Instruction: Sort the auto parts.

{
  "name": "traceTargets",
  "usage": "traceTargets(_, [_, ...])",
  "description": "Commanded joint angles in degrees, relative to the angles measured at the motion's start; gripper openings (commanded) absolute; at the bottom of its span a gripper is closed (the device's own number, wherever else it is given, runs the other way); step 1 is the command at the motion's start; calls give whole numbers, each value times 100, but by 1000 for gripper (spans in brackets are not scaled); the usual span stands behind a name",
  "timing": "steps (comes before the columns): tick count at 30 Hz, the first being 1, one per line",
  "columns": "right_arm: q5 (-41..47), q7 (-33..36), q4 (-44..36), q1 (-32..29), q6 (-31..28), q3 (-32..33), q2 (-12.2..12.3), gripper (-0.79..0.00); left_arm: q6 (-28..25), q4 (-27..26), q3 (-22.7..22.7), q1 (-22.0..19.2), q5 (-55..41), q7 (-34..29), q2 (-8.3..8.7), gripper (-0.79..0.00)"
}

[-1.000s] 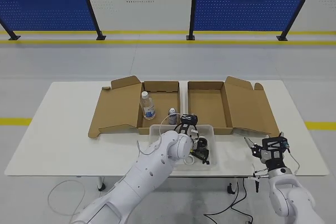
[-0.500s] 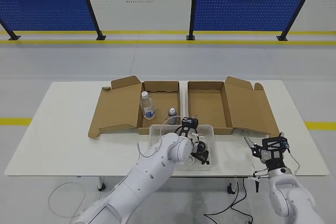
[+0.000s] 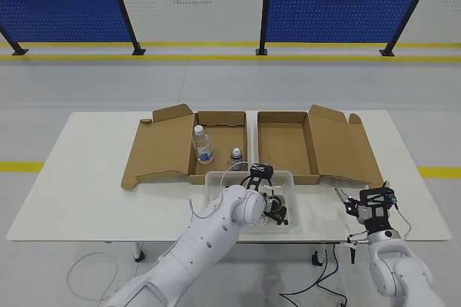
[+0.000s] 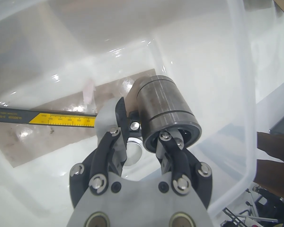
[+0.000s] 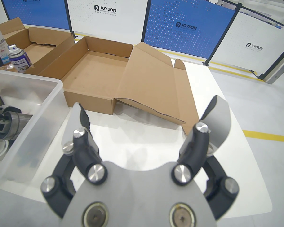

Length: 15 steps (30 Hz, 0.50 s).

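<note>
now, l fingers point(image 4: 121, 114) open at bearing point(image 4: 165, 109) near bin wall point(image 4: 203, 55), r fingers point(image 5: 219, 114) wide over table point(image 5: 137, 133)

Overhead looks down, wrist cameras low, sharing bin point(image 3: 286, 183)

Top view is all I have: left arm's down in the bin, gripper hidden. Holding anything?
Observer: No. The left gripper is still partly open at a steel bearing.
Operator: Where are the fingers?
Observer: One finger sits in the bore, the other finger is outside the wall.
Operator: What else is in there?
Observer: A caliper lies flat on the floor of the bin, and a silver part sits under the gripper.
</note>
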Motion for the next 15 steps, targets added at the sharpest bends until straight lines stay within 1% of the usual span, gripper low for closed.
traceTargets(1, [0, 0, 0, 0, 0, 0, 0, 0, -28, 4, 18, 7, 75, 36, 0, -785])
traceTargets(8, [0, 0, 0, 0, 0, 0, 0, 0, -80, -181, -33, 92, 186, 106, 21, -785])
traceTargets(15, [0, 0, 0, 0, 0, 0, 0, 0, -140, -582, -140, 257, 319, 127, 76, -785])
